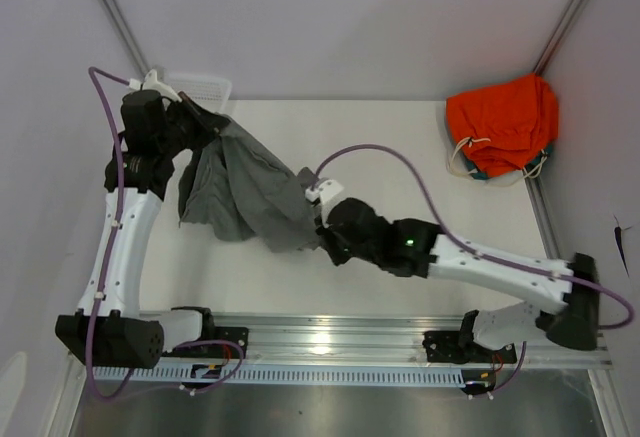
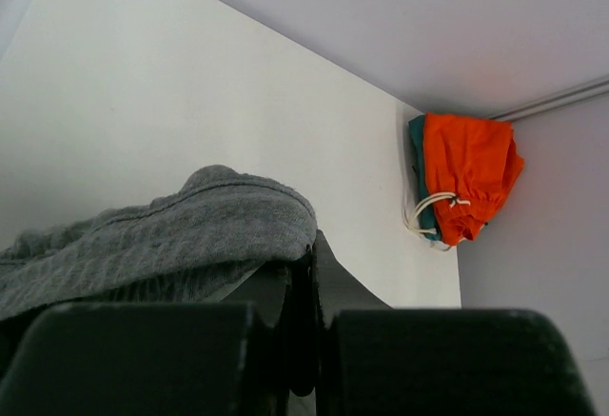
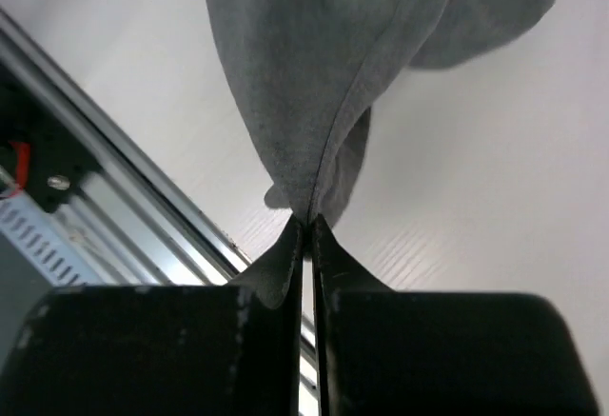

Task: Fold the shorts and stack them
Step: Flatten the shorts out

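Here, shorts [image 1: 245, 192] stretched, long axis diagonal

A bunched orange garment [image 1: 503, 122] with a white drawstring [image 1: 462, 153] lies in the far right corner of the white table [image 1: 400, 147], teal fabric [image 2: 417, 149] showing beneath. A white mesh basket [image 1: 205, 87] sits far left. An aluminium rail [image 1: 330, 343] lines the near edge.

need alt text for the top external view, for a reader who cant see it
A pair of grey shorts hangs stretched over a white table, pinched at one end by the left gripper at far left and at the other by the right gripper near the centre. An orange garment lies in the far right corner.
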`<state>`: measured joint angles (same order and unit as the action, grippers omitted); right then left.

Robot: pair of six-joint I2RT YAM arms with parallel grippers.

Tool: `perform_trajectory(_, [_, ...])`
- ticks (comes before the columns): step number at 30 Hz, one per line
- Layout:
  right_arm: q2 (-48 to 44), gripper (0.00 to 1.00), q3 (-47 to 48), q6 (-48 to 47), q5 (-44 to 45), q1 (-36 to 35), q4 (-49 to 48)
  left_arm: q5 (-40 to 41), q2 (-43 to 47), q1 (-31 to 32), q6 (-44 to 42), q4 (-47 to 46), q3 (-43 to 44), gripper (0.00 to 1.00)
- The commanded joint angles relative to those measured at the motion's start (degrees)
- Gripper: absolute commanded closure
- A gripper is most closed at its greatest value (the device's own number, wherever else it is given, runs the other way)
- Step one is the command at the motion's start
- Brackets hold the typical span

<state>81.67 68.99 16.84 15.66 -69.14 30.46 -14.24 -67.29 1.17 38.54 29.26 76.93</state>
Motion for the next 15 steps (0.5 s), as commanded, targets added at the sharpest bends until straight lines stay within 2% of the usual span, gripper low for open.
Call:
perform_trajectory(1, [-10.72, 1.0, -0.7, -4.27, -3.34, 2.95, 4.25, -3.24, -3.79, -0.9, 1.35, -0.25, 6.82, 0.99])
perform_trajectory(4, [-15.22, 1.0, 0.88, -5.67, -7.47, 12.51, 5.75, -7.63, -11.6, -0.99, 5.04, 1.41, 16.83, 0.99])
perform_trajectory(5, [-15.66, 1.0, 1.58, -5.85, -8.36, 18.2, 5.84, -9.04, -14.16, -0.99, 7.49, 2.2, 22.6, 0.99])
perform_trajectory(7, [-15.32, 1.0, 5.0, -6.38, -10.37, 23.85, 6.02, -13.16, -21.43, -0.99, 10.83, 2.22, 32.98, 0.99])
perform_trajectory(9, [-12.69, 1.0, 9.46, -6.91, -12.83, 33.16, 5.32, -17.55, -26.03, -0.99, 18.21, -0.32, 39.31, 0.99])
perform_trajectory(13, [-5.49, 1.0, 18.43, -6.21, -24.85, 49.17, 2.78, -20.91, -37.72, -0.99, 29.45, -1.21, 57.59, 0.99])
perform_trajectory(15, [-3.37, 1.0, 20.38, -5.77, -28.3, 55.24, -1.95, -21.09, -41.16, -0.99, 32.72, -5.33, 60.52, 0.99])
